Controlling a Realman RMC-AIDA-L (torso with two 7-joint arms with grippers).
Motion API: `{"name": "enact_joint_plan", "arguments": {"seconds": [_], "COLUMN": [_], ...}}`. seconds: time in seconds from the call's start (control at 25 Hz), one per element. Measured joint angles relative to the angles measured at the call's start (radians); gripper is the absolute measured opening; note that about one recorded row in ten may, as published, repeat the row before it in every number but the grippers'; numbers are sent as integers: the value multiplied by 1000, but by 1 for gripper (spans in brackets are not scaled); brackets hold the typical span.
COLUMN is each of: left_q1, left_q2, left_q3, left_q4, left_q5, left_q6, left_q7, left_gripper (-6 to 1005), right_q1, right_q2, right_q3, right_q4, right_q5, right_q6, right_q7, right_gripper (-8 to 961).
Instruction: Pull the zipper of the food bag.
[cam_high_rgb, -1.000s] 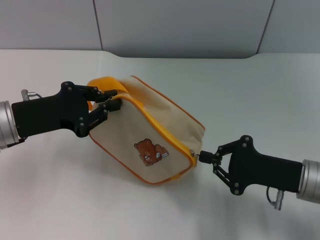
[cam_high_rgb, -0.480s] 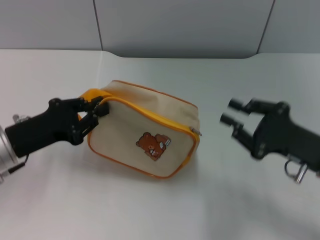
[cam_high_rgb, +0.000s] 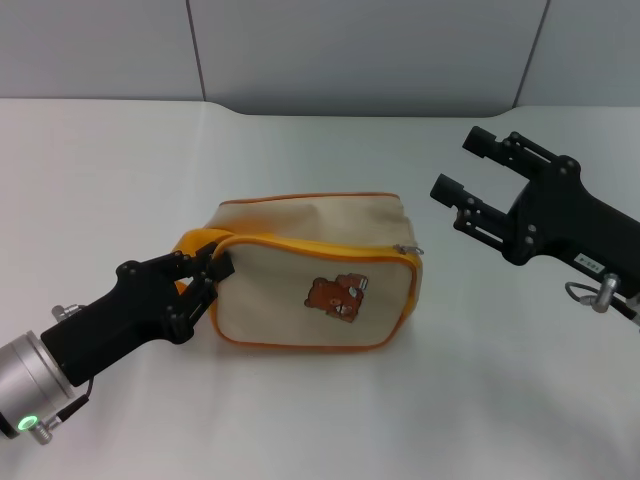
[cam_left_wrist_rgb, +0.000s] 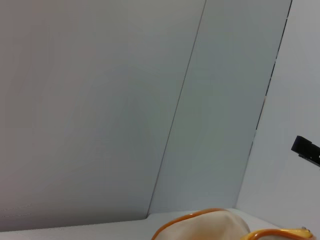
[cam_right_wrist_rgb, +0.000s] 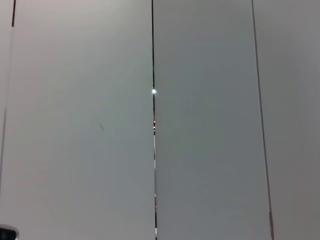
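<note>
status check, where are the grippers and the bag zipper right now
Left gripper shut on the orange handle at the food bag. Right gripper open, lifted clear of it. Zipper free at the bag's right corner. Nothing in the way.

One food bag (cam_high_rgb: 315, 280) — two pincers

White table (cam_high_rgb: 300, 420); food bag (cam_high_rgb: 300, 270) lies directly on it, bear print facing up-front.
</note>
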Motion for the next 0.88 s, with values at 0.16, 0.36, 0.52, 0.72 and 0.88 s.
{"name": "enact_joint_plan", "arguments": {"seconds": [0.16, 0.36, 0.52, 0.72, 0.88], "left_q1": [1, 20, 52, 55, 13], "left_q2": [5, 16, 28, 76, 106], "left_q3": [2, 55, 86, 134, 283], "left_q4": [1, 99, 168, 220, 236], "left_q5": [0, 32, 40, 73, 84], "left_q6": [2, 96, 198, 347, 407], "left_q7": [17, -18, -67, -165, -232], "left_gripper": [199, 202, 312, 539, 659], "right_q1": [1, 0, -6, -10, -13], "right_q2": [0, -6, -28, -60, -59], "right_q3": [-1, -75, -209, -341, -361], "right_q4": [-14, -72, -107, -111, -112], "right_q5": [-5, -24, -26, -41, -68], "right_q6": [-1, -24, -81, -204, -201], "right_q7": [41, 139, 194, 208, 224], "right_gripper": [644, 676, 677, 677, 678]}}
